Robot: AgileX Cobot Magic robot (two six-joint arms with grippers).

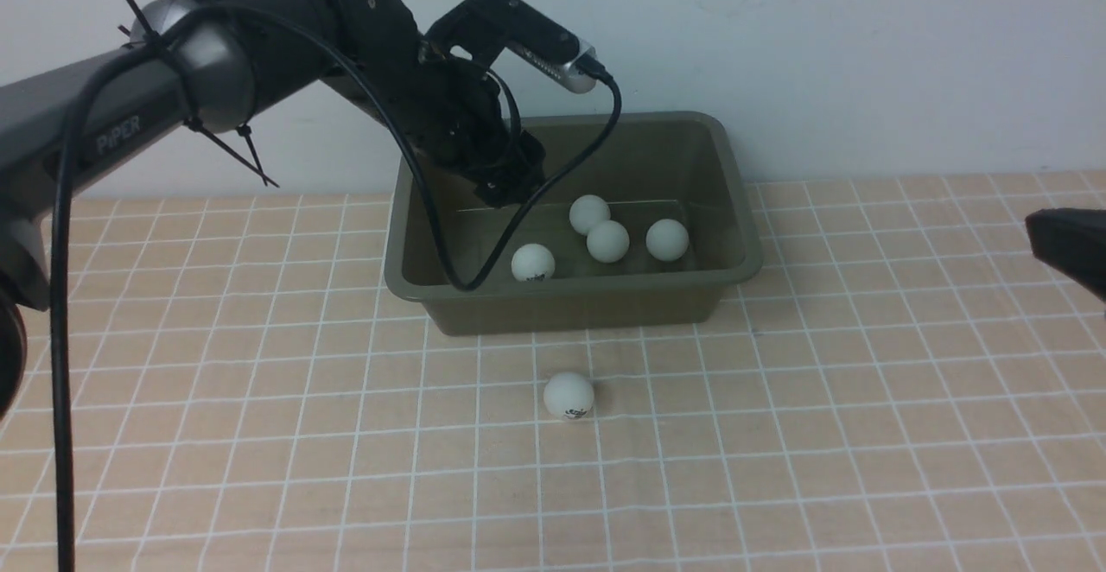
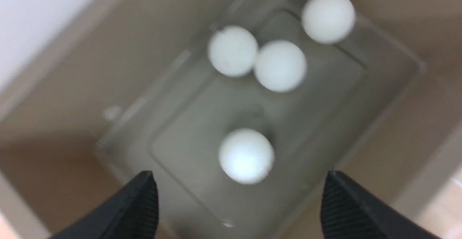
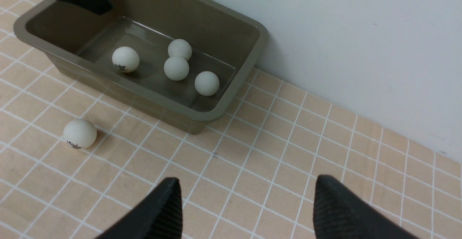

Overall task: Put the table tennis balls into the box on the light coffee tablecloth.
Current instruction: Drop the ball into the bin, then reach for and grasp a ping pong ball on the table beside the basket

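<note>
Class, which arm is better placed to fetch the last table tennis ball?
Probably the left: its open gripper hovers over the box, near the ball; the right gripper is farther off.

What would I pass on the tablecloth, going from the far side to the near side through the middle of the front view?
White wall → green box → loose white ball

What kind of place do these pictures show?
Probably a robot test or training station: black-and-grey robot arm, light beige tablecloth with white grid lines, and olive-green rectangular plastic box against a plain pale wall.
</note>
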